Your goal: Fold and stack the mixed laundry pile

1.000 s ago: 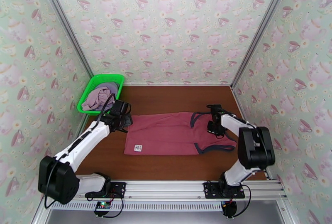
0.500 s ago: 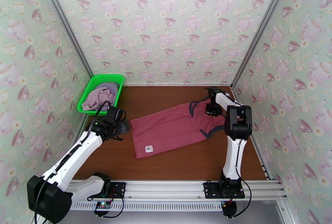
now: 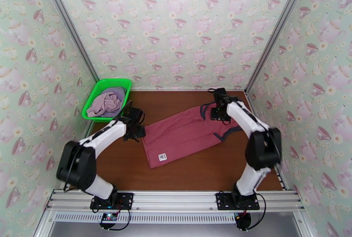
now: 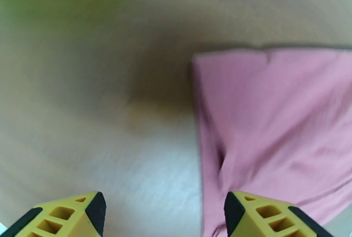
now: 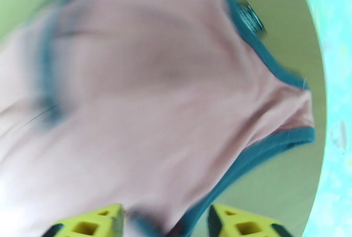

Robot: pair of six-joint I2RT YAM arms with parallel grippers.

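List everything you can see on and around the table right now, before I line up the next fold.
tank top: one, dusty red with dark trim, spread at an angle mid-table
basket: one, green, far left corner of the table
clothes: small heap, count unclear, pale pink and lavender, in the basket
table: one, brown wood
walls: three, pale green teacup wallpaper, around the table
rail: one, silver, near edge, carrying both arm bases
left hand: one, yellow and black fingers, open, at the tank top's left edge
right hand: one, yellow and black fingers, open, over the tank top's strap end
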